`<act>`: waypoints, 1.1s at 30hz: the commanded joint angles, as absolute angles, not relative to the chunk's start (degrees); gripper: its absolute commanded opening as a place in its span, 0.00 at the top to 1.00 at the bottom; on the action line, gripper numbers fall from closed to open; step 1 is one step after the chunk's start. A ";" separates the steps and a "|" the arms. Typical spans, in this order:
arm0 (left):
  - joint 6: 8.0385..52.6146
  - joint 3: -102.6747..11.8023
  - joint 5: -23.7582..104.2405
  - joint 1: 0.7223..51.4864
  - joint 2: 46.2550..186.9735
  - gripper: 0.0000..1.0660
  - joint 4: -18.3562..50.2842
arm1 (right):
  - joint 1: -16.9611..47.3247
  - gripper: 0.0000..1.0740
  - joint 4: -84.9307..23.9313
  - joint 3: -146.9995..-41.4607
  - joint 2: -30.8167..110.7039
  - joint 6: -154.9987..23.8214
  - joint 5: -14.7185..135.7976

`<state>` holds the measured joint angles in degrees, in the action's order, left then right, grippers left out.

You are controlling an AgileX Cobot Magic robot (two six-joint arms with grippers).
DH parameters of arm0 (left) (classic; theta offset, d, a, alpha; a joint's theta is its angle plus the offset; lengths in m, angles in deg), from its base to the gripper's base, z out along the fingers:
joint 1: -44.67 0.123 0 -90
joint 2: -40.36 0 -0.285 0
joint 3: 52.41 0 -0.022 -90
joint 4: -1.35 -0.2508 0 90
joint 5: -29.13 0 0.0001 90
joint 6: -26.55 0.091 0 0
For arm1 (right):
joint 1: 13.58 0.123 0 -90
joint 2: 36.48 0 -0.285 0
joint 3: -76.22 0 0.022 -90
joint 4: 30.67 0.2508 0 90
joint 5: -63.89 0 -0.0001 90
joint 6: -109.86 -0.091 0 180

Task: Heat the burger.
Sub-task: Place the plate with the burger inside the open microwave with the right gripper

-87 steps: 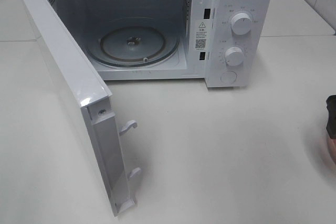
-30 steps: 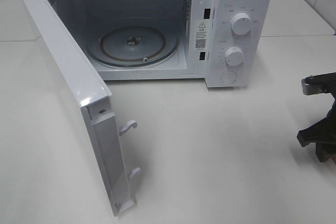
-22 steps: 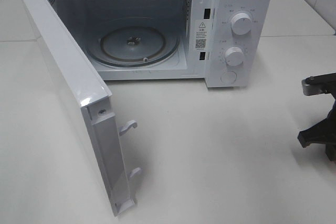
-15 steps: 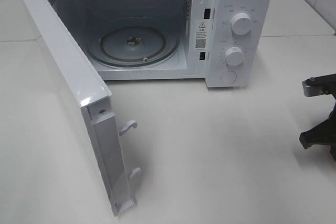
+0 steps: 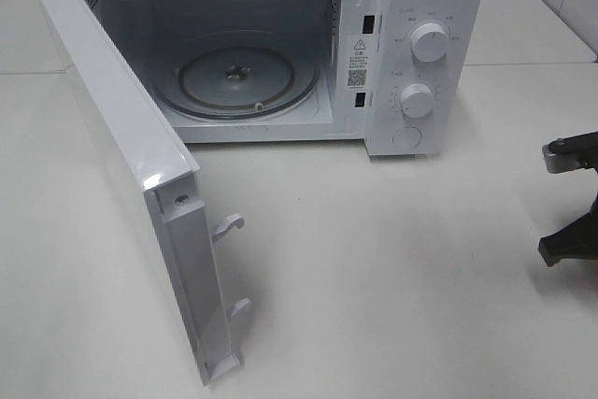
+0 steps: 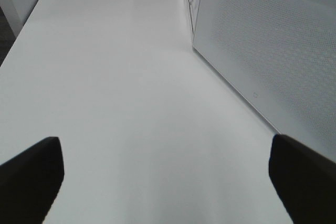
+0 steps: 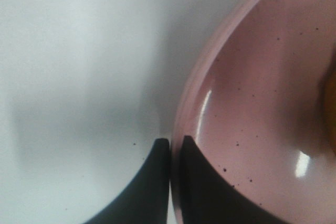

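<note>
Okay, we see the white table [image 5: 392, 259], microwave [image 5: 439, 7] on it, door [image 5: 112, 128] swung wide. Left gripper [image 6: 165, 166] sits over the table beside the door, jaws spread wide. Right gripper [image 7: 175, 153] is clamped on the rim of the pink plate [image 7: 262, 87]; orange sliver on that plate is probably the burger [image 7: 332, 103], mostly out of view.

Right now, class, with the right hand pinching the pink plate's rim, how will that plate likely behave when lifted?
The pink plate looks glazed and glossy, so it may slip in the right hand. Gripped at one edge only, it will probably sag on its far side. It seems rigid ceramic, likely chipping if dropped.
</note>
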<state>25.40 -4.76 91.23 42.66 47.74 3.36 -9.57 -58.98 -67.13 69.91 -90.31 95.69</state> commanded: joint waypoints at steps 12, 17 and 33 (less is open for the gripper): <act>25.34 -4.70 90.26 42.83 47.11 0.08 3.65 | -2.52 1.00 -71.07 -67.01 66.82 -103.60 102.22; 25.34 -4.70 90.26 42.83 47.11 0.08 3.65 | 0.11 1.00 -75.13 -67.01 65.55 -106.53 105.26; 25.34 -4.70 90.26 42.83 47.11 0.08 3.65 | 8.94 1.00 -79.66 -67.01 62.17 -110.94 111.91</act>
<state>25.40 -4.76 91.23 42.66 47.74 3.36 7.73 -76.16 -67.07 63.55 -110.37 108.64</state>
